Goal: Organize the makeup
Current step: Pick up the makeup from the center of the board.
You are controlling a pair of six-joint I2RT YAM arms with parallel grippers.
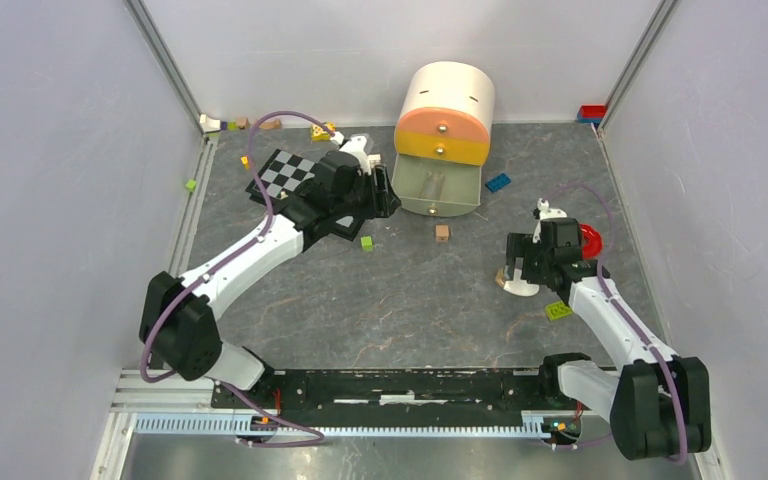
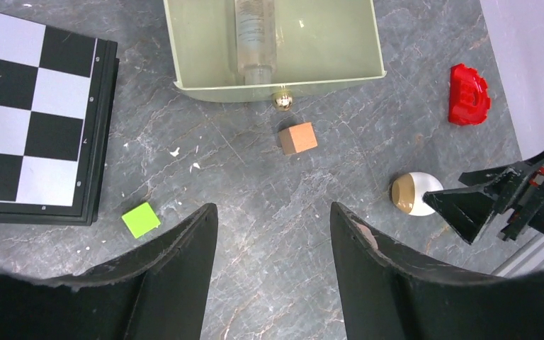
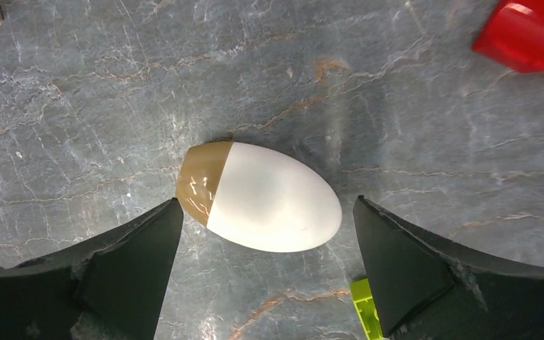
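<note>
on my left the chessboard [image 2: 32,113] lies flat. my left gripper [image 2: 273,212] hovers over the table [image 2: 255,177] near the open drawer [image 2: 205,49], jaws apart with nothing between them. a clear tube [image 2: 255,35] lies inside the drawer, and a tan cube [image 2: 297,137] sits just in front of its knob [image 2: 282,100]. further right a white egg-shaped object [image 3: 262,195] lies on its side on the table. my right gripper [image 3: 267,204] straddles it, jaws spread wide, not gripping. a red piece [image 3: 531,35] lies nearby.
</note>
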